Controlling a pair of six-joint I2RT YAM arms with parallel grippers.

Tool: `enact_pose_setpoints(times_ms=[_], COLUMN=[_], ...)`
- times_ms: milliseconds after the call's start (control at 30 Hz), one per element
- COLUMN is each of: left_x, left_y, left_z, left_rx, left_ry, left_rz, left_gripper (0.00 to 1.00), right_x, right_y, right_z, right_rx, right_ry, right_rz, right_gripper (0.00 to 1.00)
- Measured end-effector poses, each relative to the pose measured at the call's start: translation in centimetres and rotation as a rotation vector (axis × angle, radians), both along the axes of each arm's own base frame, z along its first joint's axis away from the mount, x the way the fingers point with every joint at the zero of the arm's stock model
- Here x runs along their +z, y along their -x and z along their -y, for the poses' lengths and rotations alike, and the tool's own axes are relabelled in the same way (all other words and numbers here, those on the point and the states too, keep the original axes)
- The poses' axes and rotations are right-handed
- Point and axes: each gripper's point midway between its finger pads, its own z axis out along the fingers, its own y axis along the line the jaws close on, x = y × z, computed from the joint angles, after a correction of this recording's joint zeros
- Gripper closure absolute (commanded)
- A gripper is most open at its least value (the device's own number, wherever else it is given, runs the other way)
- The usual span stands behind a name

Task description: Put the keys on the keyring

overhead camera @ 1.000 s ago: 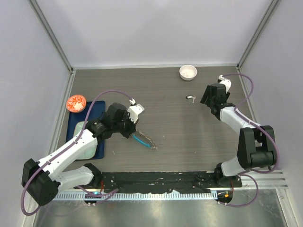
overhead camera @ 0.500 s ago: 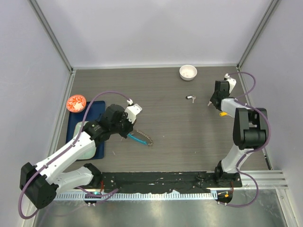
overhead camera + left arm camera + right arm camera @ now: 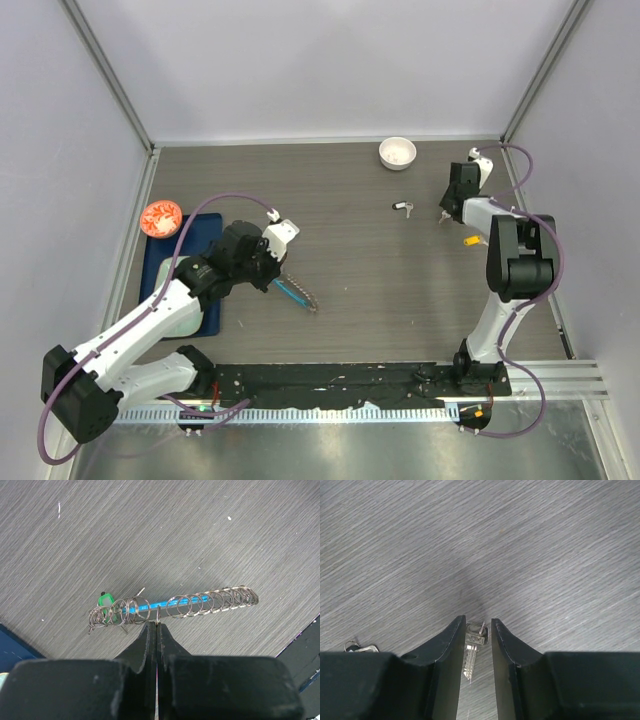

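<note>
The keyring (image 3: 175,604), a coil of silver loops with a blue segment, hangs above the table from my left gripper and carries a green-tagged key (image 3: 105,600) at its left end. It also shows in the top view (image 3: 300,293). My left gripper (image 3: 155,625) is shut on one loop of the keyring; it also shows in the top view (image 3: 274,277). My right gripper (image 3: 478,622) stands narrowly open over a plain silver key (image 3: 473,645) that lies on the table between its fingers. It is at the far right in the top view (image 3: 446,213). A black-tagged key (image 3: 402,207) lies left of it.
A yellow-tagged key (image 3: 470,239) lies just right of the right gripper. A white bowl (image 3: 397,152) stands at the back. A blue mat (image 3: 185,240) with an orange-red dish (image 3: 160,217) is on the left. Another key (image 3: 360,647) shows at the right wrist view's lower left.
The right gripper swung right and back toward the far right edge and now straddles the plain key. The left gripper with the keyring shifted slightly left.
</note>
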Motion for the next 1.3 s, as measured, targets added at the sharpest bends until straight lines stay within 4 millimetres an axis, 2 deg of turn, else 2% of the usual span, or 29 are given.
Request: enact_pose_setpoints(times_ms=[467,1000,1300], left_x=[0.0,-0.1,-0.1], left_y=[0.0,0.1,0.1], left_z=[0.0,0.0,0.0], left_rx=[-0.001,-0.004,-0.005], left_ry=[-0.001,-0.001,-0.001], left_rz=[-0.001,-0.002,-0.002], left_gripper=[1.00,1.00,1.00], right_x=[-2.7,-2.9,-2.9], right_y=[0.5,0.8,0.9], right_z=[-0.4,-0.4,-0.4], right_rx=[0.008,0.008,0.010], right_ry=[-0.024,-0.024,-0.021], right_rz=[-0.090,-0.117,-0.122], right_gripper=[0.75,0.83,0.96])
